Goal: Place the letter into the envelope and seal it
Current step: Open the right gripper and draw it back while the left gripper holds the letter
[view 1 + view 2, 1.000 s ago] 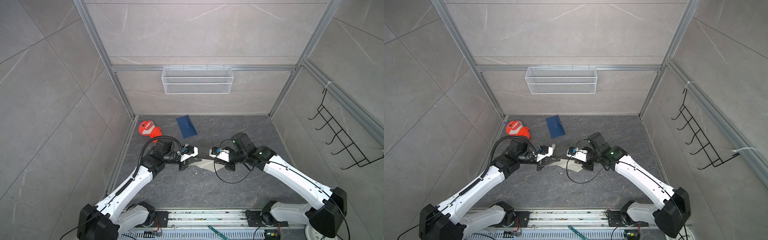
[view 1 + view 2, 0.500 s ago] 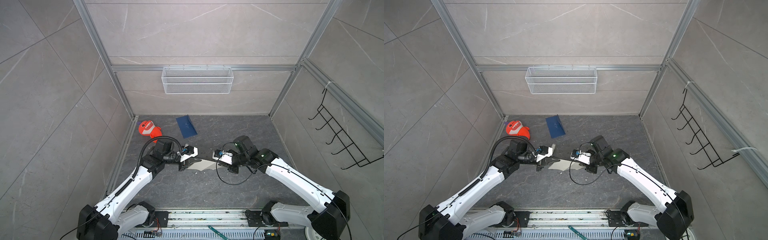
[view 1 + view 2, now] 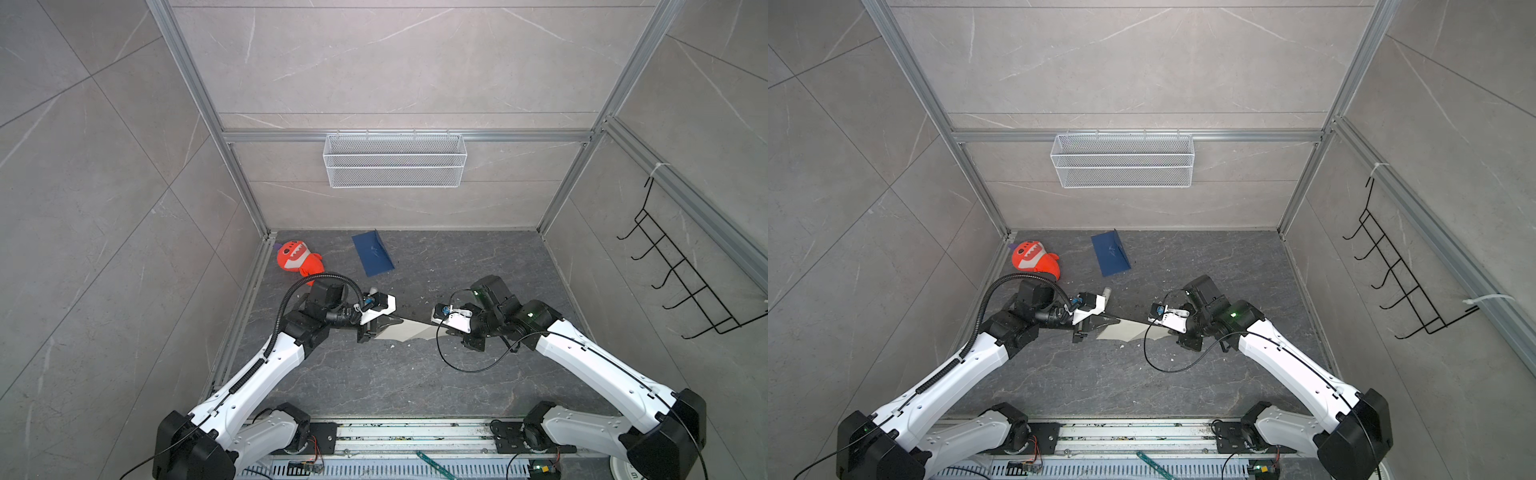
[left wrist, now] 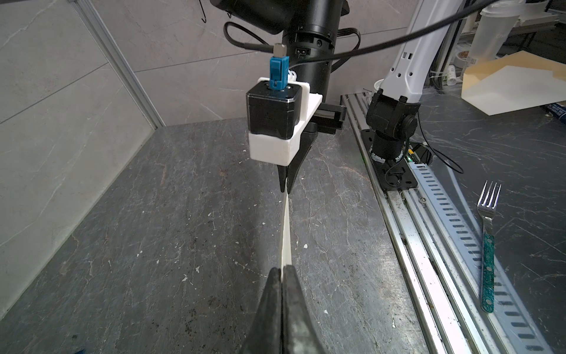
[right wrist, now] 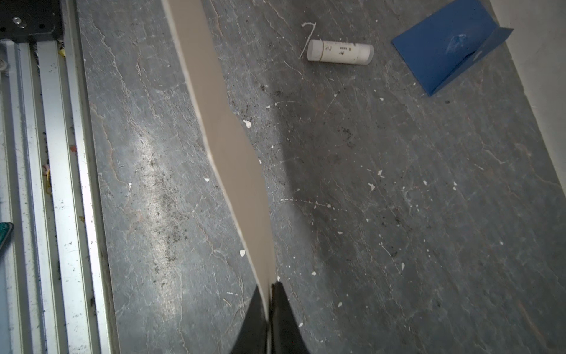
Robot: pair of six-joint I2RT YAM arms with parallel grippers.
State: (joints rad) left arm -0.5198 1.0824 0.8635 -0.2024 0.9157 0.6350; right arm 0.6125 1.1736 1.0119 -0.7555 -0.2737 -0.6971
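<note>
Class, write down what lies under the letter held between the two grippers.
Only the dark, white-flecked table shows beneath the letter, held by the left gripper and right gripper. The strip behind the sheet is hidden.

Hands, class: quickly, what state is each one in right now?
Left hand: closed, holding the letter at one end.
Right hand: closed, holding the letter at the opposite end.

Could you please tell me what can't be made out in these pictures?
- Letter: any writing; edge-on or slanted in the wrist views, too small in both top views.
- Glue stick: label text too small in the right wrist view.
- Envelope: its inside, covered by its own front in every view that shows it.
</note>
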